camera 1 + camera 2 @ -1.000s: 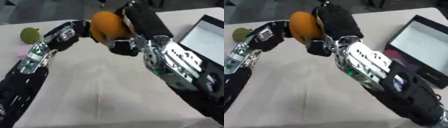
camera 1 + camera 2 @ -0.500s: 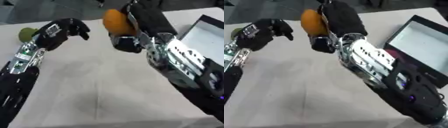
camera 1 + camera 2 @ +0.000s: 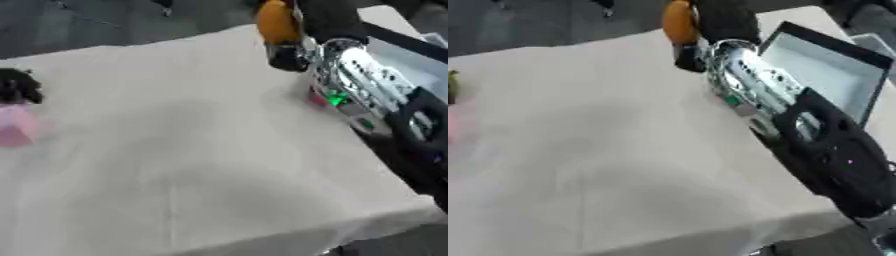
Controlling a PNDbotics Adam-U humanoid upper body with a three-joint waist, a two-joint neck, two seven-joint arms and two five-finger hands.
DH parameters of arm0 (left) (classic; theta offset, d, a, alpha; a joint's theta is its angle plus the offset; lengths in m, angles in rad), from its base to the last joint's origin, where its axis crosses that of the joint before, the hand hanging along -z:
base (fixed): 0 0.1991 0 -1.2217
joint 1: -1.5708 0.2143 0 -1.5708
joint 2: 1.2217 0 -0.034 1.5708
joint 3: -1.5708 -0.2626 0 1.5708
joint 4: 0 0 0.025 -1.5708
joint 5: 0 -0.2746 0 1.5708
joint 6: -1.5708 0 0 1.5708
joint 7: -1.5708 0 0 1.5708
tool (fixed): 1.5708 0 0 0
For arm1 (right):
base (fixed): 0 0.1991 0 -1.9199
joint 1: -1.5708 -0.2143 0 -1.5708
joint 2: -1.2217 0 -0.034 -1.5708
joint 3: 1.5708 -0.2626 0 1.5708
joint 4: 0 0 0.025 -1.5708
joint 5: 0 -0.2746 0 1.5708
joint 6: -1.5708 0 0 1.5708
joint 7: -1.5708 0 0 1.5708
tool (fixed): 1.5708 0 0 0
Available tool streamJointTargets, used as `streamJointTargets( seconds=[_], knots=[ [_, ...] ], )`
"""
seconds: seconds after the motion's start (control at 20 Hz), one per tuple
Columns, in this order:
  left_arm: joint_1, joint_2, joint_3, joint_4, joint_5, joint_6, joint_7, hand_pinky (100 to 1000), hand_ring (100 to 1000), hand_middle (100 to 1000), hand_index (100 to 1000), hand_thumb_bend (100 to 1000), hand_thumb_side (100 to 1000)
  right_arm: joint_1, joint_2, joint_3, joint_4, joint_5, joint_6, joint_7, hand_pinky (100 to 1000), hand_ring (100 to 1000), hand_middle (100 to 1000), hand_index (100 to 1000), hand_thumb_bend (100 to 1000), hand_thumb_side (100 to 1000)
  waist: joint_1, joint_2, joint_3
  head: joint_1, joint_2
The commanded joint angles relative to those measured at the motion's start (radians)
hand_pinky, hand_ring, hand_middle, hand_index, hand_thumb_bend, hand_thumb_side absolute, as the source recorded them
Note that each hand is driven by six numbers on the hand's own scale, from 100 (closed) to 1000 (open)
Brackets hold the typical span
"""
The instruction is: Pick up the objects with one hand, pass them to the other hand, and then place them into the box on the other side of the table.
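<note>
The right robot hand (image 3: 302,30) is high at the far side of the bench (image 3: 192,150), its fingers curled round an orange ball-like object (image 3: 678,22), which sits on the side of the hand that faces the robot's left and is lifted clear of the bench surface. The black hand and the silver forearm behind it run back down toward the lower right of both views, with a small green light showing on the forearm. Just to the right of this robot hand, past the forearm, lies the box (image 3: 833,67): a shallow tray with dark walls and a pale inside, set at the right edge of the bench; the orange object is near the box's nearer corner but to the left of it, not over its opening. Well apart from the right robot hand, at the far left edge of the left eye view, a dark blurred shape is the left robot hand (image 3: 19,87); whether its fingers are straight or curled cannot be told. Just below that hand a pink object (image 3: 16,127) rests on the bench, its form too blurred to make out. In the right eye view a small green object (image 3: 451,82) shows at the same left edge, cut off by the frame. The bench is covered in a pale beige cloth with faint creases.
</note>
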Motion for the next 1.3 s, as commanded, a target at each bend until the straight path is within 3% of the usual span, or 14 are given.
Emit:
streamJointTargets(
  seconds=[0.05, 0.25, 0.45, 0.6, 0.75, 1.05, 1.1, 1.15, 1.25, 1.3],
  knots=[
    [0.022, 0.062, 0.059, -0.039, 0.02, -0.221, -0.203, 680, 619, 636, 735, 100, 699, -0.006, -0.058, -0.142, 0.173, 0.007, 0.039, -0.08, 555, 360, 235, 403, 100, 165, 0.0, -0.013, 0.003, -0.032, -0.002],
    [0.06, 0.064, 0.089, -0.06, 0.028, -0.216, -0.203, 679, 617, 634, 734, 100, 701, -0.018, -0.069, -0.29, 0.451, -0.115, 0.039, -0.289, 601, 443, 338, 509, 100, 182, 0.0, -0.014, 0.005, -0.046, -0.002],
    [0.068, 0.056, 0.098, -0.075, 0.034, -0.2, -0.203, 678, 616, 632, 734, 100, 701, -0.026, -0.06, -0.34, 0.678, -0.407, 0.039, -0.551, 619, 486, 398, 575, 100, 261, 0.001, -0.013, 0.008, -0.048, -0.002],
    [0.069, 0.05, 0.097, -0.081, 0.034, -0.19, -0.203, 677, 615, 632, 734, 100, 706, -0.021, -0.049, -0.309, 0.761, -0.65, 0.039, -0.762, 620, 485, 399, 569, 100, 275, 0.002, -0.011, 0.012, -0.046, -0.002],
    [0.069, 0.046, 0.094, -0.084, 0.032, -0.187, -0.203, 677, 616, 632, 735, 100, 709, -0.017, -0.043, -0.256, 0.782, -0.839, 0.039, -0.921, 621, 486, 400, 568, 100, 273, 0.004, -0.01, 0.015, -0.046, -0.002],
    [0.068, 0.041, 0.087, -0.085, 0.028, -0.184, -0.203, 678, 616, 633, 736, 100, 715, -0.012, -0.043, -0.186, 0.773, -1.033, 0.039, -1.078, 625, 490, 406, 573, 100, 288, 0.002, -0.01, 0.019, -0.049, -0.002],
    [0.068, 0.041, 0.086, -0.085, 0.027, -0.184, -0.203, 678, 616, 633, 736, 100, 715, -0.011, -0.044, -0.174, 0.767, -1.046, 0.039, -1.088, 632, 506, 424, 592, 208, 347, 0.002, -0.01, 0.02, -0.049, -0.002],
    [0.067, 0.04, 0.084, -0.085, 0.026, -0.184, -0.203, 678, 616, 633, 736, 100, 715, -0.009, -0.045, -0.159, 0.756, -1.051, 0.039, -1.091, 651, 553, 474, 655, 406, 418, 0.001, -0.009, 0.021, -0.05, -0.002],
    [0.066, 0.041, 0.082, -0.084, 0.025, -0.184, -0.203, 678, 616, 634, 737, 100, 716, -0.007, -0.05, -0.128, 0.731, -1.03, 0.039, -1.069, 756, 726, 658, 866, 667, 464, 0.001, -0.009, 0.022, -0.052, -0.002],
    [0.065, 0.041, 0.081, -0.083, 0.025, -0.185, -0.203, 678, 616, 634, 738, 100, 717, -0.006, -0.053, -0.115, 0.715, -1.008, 0.039, -1.046, 779, 757, 703, 908, 705, 472, 0.001, -0.009, 0.023, -0.053, -0.002]
  ],
)
